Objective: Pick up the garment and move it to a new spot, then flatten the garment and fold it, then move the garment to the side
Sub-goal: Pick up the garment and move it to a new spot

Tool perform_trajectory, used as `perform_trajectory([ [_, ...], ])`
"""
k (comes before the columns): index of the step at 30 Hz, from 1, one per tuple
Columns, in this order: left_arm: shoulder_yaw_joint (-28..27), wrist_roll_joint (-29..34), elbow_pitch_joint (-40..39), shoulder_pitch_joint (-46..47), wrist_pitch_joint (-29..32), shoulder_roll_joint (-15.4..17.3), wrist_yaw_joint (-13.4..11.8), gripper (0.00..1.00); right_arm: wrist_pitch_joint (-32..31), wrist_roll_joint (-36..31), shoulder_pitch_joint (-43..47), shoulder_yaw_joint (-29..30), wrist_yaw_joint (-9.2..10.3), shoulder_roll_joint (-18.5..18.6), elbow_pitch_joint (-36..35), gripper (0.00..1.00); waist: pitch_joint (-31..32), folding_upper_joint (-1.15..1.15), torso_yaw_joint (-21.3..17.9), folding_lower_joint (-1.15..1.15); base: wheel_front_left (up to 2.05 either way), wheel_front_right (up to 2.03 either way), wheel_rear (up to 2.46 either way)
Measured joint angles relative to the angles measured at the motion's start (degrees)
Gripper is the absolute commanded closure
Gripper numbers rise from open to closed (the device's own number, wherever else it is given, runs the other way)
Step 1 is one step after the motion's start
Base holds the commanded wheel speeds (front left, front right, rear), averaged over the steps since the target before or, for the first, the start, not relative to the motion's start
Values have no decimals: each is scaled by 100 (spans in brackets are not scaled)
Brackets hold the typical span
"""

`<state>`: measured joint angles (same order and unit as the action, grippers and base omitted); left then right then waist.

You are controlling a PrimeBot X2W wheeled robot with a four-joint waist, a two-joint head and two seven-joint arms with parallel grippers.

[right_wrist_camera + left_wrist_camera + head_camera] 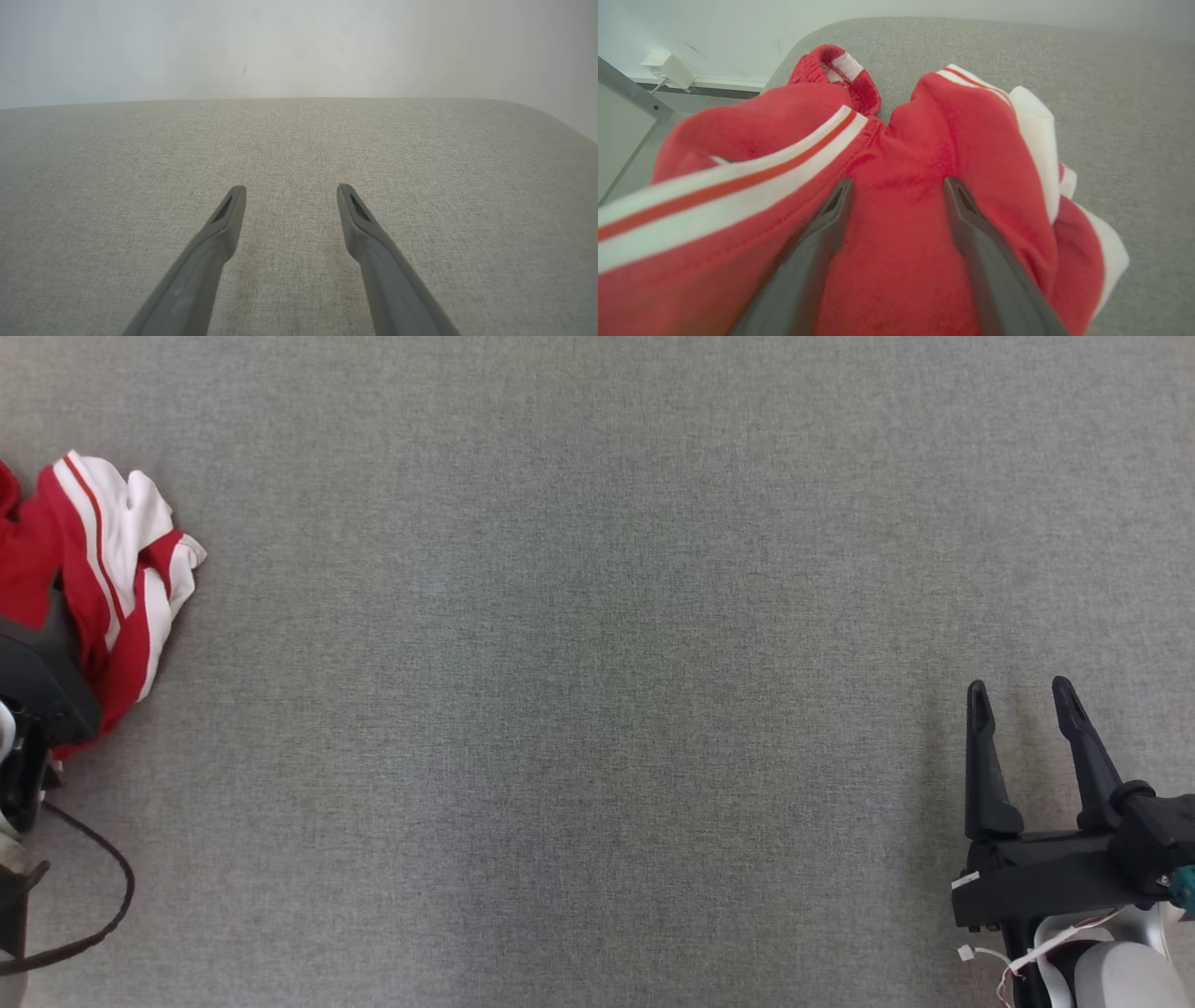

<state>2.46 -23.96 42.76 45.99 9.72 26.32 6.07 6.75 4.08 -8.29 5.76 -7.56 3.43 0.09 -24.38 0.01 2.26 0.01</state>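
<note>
the garment (103, 579), a red fleecy piece with white stripes, lies crumpled in a heap at the left edge of the grey cloth-covered counter (597, 672), by a rounded corner. the left claw (899, 186) hangs right over it with its two fingers spread apart and a mound of red cloth between the tips. i cannot tell whether they touch the cloth yet, and nothing is pinched. the right claw (1020, 689) sits low on the right, well apart from the heap, its fingers also spread and empty over bare counter. the cloth looks soft, thick and light. it should bunch and sag rather than hold a shape, and will likely drag on the textured cover rather than slide. a good hold is probably the raised fold between the left tips, taken deep so several layers lift together. the ribbed opening (850, 74) looks a firmer edge for flattening.
</note>
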Motion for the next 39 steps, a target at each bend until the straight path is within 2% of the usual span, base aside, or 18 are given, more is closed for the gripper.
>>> perform_trajectory([
  [4,153,-102,367,71,564,3,51,0,-18,0,-21,-52,0,-8,14,0,60,0,20,-1,0,0,0],
  [5,167,-153,457,75,704,-8,57,7,-19,0,-21,-63,0,-9,22,0,74,0,22,-1,0,0,0],
  [6,196,-175,524,79,769,4,60,67,-22,0,-24,-76,0,-10,23,0,84,0,21,-1,0,0,0],
  [7,245,-175,565,92,802,35,96,100,-25,0,-32,-91,0,-15,24,0,92,0,16,-1,0,0,0],
  [12,336,-215,709,108,628,73,104,100,-24,33,-49,-101,1,-18,46,0,157,0,-6,-1,0,0,0],
  [21,330,-35,576,335,-605,133,-64,100,34,43,33,-113,0,-23,162,0,452,-1,83,-1,0,0,0],
  [28,369,64,52,671,-1330,191,-77,100,130,123,94,-196,0,-41,391,0,802,-1,176,-1,0,0,0],
  [33,527,177,-666,990,-1436,187,-52,100,248,234,149,-215,1,-47,566,0,1052,-1,167,-1,0,0,0],
  [39,899,260,-1739,1377,-1135,-73,-2,100,423,453,160,-279,1,-49,831,0,1209,-2,-52,-1,0,0,0],
])
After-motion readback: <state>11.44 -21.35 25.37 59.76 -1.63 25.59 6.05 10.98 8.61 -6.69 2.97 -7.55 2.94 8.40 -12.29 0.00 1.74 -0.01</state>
